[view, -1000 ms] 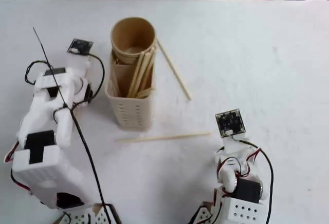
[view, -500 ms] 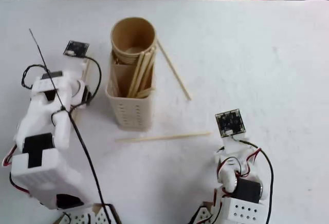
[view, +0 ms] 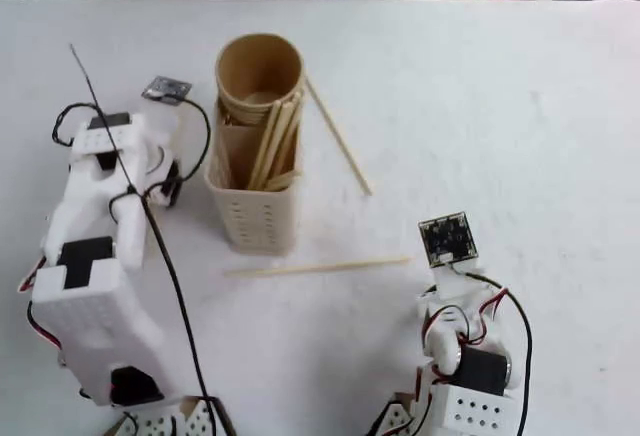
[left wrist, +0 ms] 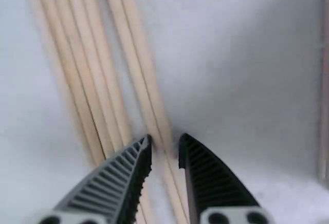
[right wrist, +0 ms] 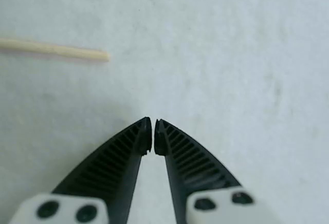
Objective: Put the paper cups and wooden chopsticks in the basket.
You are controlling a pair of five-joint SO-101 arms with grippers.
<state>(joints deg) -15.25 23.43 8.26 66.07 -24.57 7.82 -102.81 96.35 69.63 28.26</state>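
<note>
A white slotted basket stands mid-table, holding stacked paper cups and several wooden chopsticks. One loose chopstick lies to the basket's right, and another lies in front of it. Left of the basket, my left gripper is low over several chopsticks on the table, its fingers open around a pair running between them. My right gripper is shut and holds nothing, just over the table near the front chopstick's tip.
The left arm's body and a black cable cover the table left of the basket. The right arm's base sits at the front right. Bare white table stretches to the right and far side.
The left arm swung a little away from the basket, then back toward it and farther up the table. The right arm, the basket and the loose chopsticks stayed put.
</note>
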